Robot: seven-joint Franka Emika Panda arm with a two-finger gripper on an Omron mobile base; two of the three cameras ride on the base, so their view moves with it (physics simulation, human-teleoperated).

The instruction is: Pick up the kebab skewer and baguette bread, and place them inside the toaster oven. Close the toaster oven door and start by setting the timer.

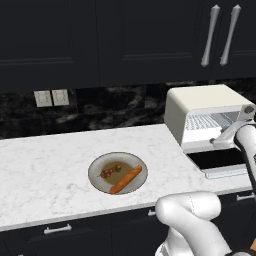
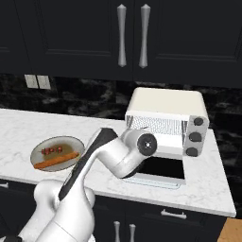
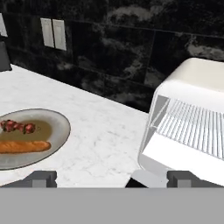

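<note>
Orange-brown baguette bread (image 1: 125,180) lies diagonally beside kebab skewer (image 1: 110,171); gripper (image 3: 111,178) spread wide.

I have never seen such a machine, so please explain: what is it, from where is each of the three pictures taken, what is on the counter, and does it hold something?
It is a white robot arm in a computer-drawn kitchen. Two cameras sit behind the arm, to its left and to its right, and look down over the white marble counter. The third camera sits on the hand itself; the two small dark fingertips at its bottom belong to the gripper.

On the counter stands a grey plate holding the kebab skewer and, beside it, the baguette bread. To the right is the toaster oven; the toaster oven door is folded down, so the wire rack shows.

The gripper is open and holds nothing.
</note>
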